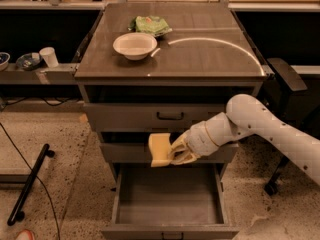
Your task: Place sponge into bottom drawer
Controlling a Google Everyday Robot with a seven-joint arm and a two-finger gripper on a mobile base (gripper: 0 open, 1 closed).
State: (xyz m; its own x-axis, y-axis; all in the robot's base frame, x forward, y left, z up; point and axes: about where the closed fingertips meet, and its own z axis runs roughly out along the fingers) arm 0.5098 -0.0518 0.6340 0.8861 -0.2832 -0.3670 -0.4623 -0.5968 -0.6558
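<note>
The gripper (175,153), jaws clamped on the sponge (159,150), hangs before the middle drawer (125,153); the sponge stands on end (long axis roughly vertical), above the open bottom drawer (170,206), near its back.

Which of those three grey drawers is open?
The lowest grey metal drawer, pulled out; both upper drawers are shut. The jaws grip a pale yellow sponge over it.

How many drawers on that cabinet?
3. Top drawer shut under the cabinet top; middle drawer shut, partly behind the pincer gripping the sponge; bottom drawer pulled open, below them.
</note>
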